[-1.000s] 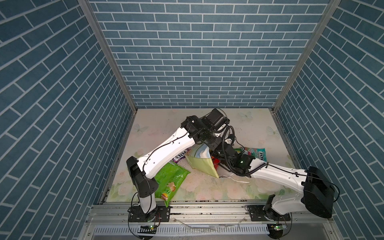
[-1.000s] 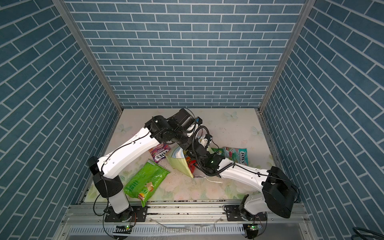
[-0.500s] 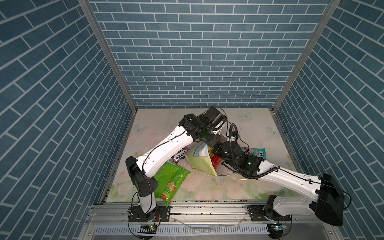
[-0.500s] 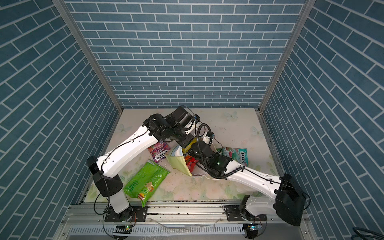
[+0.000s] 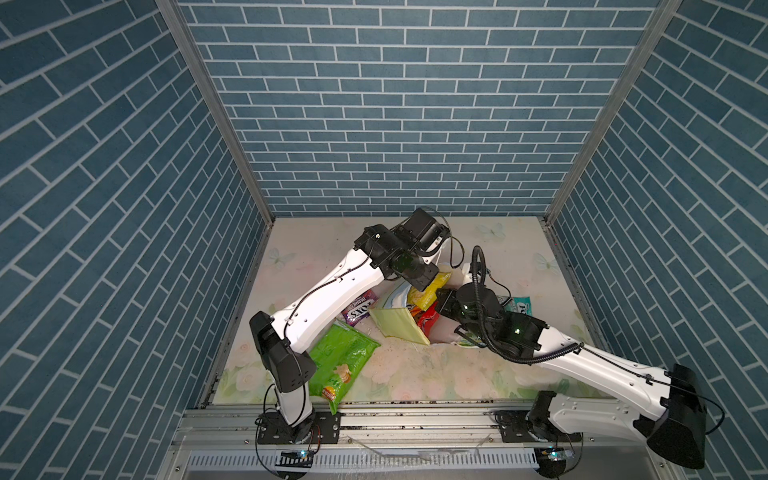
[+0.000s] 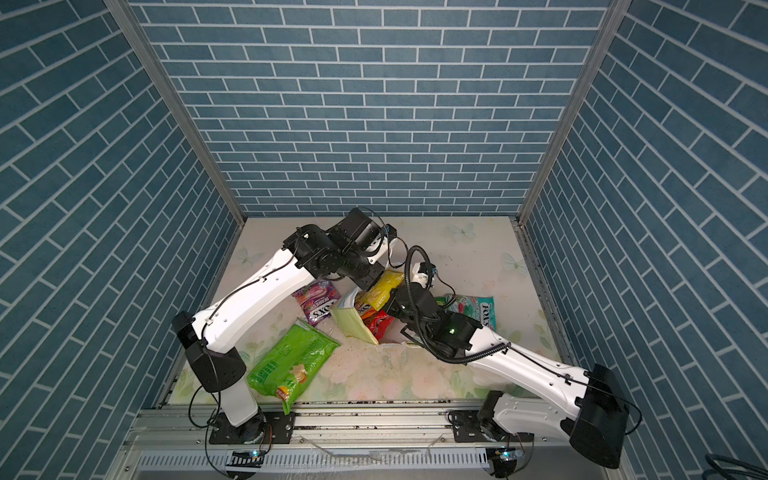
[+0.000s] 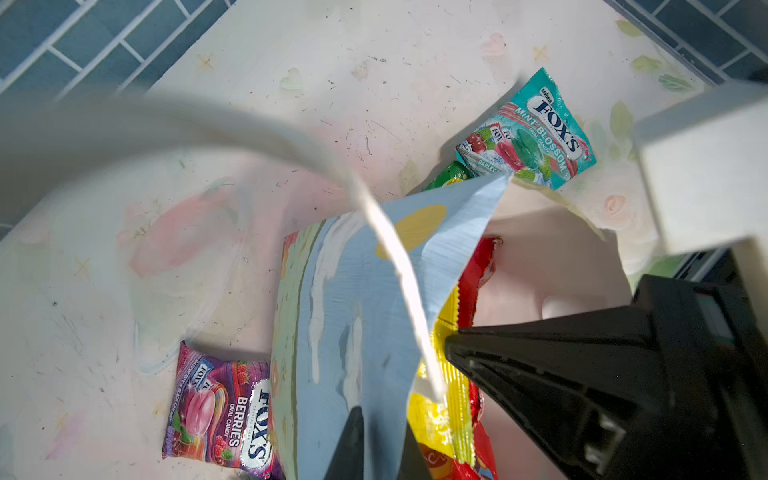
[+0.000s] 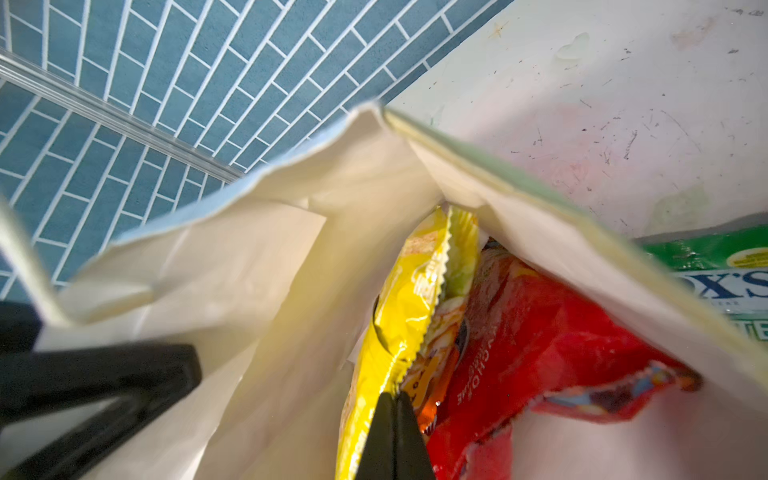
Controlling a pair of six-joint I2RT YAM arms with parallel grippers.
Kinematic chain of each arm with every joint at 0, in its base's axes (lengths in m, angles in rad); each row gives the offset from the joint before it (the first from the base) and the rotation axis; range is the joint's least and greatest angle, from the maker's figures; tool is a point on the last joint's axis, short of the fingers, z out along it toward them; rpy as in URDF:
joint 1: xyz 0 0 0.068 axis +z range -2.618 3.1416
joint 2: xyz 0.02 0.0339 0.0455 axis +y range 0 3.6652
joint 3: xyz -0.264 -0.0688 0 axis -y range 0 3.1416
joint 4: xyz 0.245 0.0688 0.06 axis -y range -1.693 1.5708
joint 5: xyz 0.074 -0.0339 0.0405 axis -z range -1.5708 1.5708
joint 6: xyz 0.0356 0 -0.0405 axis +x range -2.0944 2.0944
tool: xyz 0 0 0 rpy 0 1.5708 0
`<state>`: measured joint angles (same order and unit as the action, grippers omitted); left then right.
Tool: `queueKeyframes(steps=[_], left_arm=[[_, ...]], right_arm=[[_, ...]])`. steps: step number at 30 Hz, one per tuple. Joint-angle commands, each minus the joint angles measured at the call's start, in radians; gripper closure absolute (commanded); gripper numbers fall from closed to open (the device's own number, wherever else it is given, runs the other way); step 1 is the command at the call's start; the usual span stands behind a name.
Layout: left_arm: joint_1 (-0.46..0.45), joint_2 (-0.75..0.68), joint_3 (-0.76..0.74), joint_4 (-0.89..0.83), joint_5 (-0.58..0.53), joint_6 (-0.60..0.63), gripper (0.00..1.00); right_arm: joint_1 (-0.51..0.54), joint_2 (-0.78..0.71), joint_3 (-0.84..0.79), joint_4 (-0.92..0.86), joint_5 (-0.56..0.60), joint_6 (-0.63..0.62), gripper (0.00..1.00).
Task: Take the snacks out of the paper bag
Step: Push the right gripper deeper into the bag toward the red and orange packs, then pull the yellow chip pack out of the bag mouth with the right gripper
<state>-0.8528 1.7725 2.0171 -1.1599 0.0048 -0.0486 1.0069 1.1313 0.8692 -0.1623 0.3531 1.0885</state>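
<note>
right gripper (image 8: 392,401) fingers clamped together on yellow packet (image 8: 395,311) edge in paper bag (image 7: 353,291) mouth. left gripper (image 7: 401,378) fingers slightly apart, straddling paper bag rim.

Both top views are bright and evenly lit, crisp all over, with only soft shadows under the arms on the bench (image 5: 478,374). It's a wide lens though, so the brick walls (image 5: 104,208) splay out toward the edges. The green chip bag (image 5: 338,361) throws a bit of glare.

Left wrist view: the white cord handle (image 7: 187,124) is one big blurry smear and the left fingers (image 7: 582,395) are soft too. The FOX'S Berries pack (image 7: 220,411) is sharp, and the bench looks washed out.

Right wrist view: the paper bag (image 8: 257,257) rim is fuzzy and the yellow packet (image 8: 395,316) is shiny.
</note>
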Motion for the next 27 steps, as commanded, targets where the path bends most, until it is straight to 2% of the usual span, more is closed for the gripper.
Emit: queueKeyframes(steps=[1, 9, 17, 27], left_arm=[[0.009, -0.028, -0.001, 0.019, -0.003, 0.006, 0.85], [0.009, -0.028, -0.005, 0.031, -0.007, 0.004, 0.85], [0.012, -0.022, 0.013, 0.007, -0.062, 0.026, 0.85], [0.027, -0.025, 0.014, -0.006, -0.070, 0.033, 0.93]], right_arm=[[-0.002, -0.037, 0.041, -0.052, -0.023, -0.073, 1.00], [-0.003, -0.107, 0.054, -0.104, -0.079, -0.140, 1.00], [-0.003, -0.180, 0.065, -0.171, -0.107, -0.197, 1.00], [-0.004, -0.207, 0.124, -0.225, -0.206, -0.298, 1.00]])
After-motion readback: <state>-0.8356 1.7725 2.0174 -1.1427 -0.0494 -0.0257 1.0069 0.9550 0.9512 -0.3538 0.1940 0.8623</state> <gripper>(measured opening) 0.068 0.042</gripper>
